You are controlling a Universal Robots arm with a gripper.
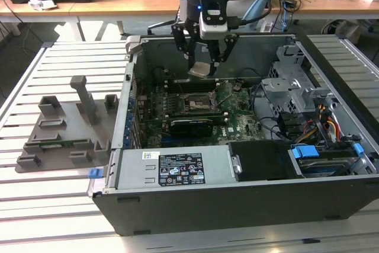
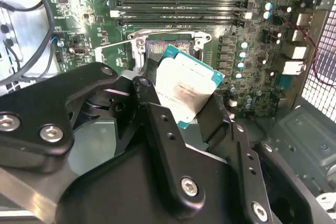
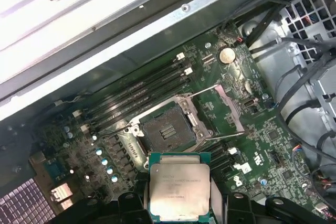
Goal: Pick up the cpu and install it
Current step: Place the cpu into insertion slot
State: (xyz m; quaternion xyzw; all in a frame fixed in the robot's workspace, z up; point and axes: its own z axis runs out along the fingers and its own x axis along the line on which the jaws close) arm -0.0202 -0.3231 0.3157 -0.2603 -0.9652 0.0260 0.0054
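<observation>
Black fingers (image 2: 152, 108) of the gripper (image 1: 205, 63) sit closest in the second wrist view, jaws clamped on opposite edges of the cpu (image 3: 180, 187). Its silvery lid carries several faint lines of print too fine to read. The chip hangs above the motherboard (image 1: 240, 124), clear of the open socket (image 3: 164, 129), whose metal bracket is swung up. Just beyond the socket run the long dark memory slots (image 3: 137, 94). All of this lies inside the open computer case (image 1: 237, 208). On the grey metal cover along the case's near side is a black sticker (image 1: 176, 170) with logos and small text that cannot be made out. On the exterior view's left, a grey moulded fixture (image 1: 62, 131) rests on the slatted table (image 1: 53, 211).
</observation>
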